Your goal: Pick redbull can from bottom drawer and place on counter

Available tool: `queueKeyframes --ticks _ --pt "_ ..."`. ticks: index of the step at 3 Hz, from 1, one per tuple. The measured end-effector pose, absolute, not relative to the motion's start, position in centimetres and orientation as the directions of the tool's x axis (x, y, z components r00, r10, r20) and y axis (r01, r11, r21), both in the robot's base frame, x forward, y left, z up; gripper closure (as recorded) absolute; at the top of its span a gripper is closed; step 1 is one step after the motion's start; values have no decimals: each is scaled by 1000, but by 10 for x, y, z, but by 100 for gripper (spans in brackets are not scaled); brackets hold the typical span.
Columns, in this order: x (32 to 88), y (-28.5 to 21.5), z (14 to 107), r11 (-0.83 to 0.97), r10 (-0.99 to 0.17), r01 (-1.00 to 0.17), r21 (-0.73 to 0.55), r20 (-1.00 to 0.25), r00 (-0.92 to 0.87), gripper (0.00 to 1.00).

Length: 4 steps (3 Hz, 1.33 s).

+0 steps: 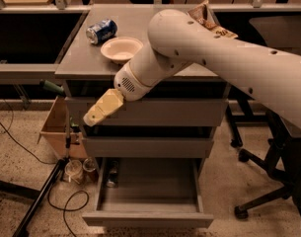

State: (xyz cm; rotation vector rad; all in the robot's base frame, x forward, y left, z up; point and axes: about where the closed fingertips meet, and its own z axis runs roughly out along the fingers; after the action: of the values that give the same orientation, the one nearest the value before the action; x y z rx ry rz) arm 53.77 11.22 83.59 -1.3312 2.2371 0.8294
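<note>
The bottom drawer [150, 205] is pulled open, low in the view. The redbull can [112, 174] lies on its side inside, along the left wall. My gripper [92, 116] is tan and hangs in front of the top drawer's left end, pointing down and left. It is well above the can and holds nothing that I can see. The counter [86, 60] is the grey slab on top of the drawers. My white arm [214, 53] crosses over its right half.
A fat blue can [101, 31] and a pale bowl [121, 49] sit on the counter's left part, a snack bag [208, 19] at the back right. A cardboard box [55, 127], jars [76, 170] and cables stand left of the drawers. An office chair [268, 181] is at right.
</note>
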Motion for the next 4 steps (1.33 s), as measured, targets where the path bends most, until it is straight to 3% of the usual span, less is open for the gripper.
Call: queueKeyframes --ticks 2,4 --pt "537 90 765 552 -638 -772 316 -436 -635 0" --pt "495 46 648 723 -486 -551 416 -260 -835 0"
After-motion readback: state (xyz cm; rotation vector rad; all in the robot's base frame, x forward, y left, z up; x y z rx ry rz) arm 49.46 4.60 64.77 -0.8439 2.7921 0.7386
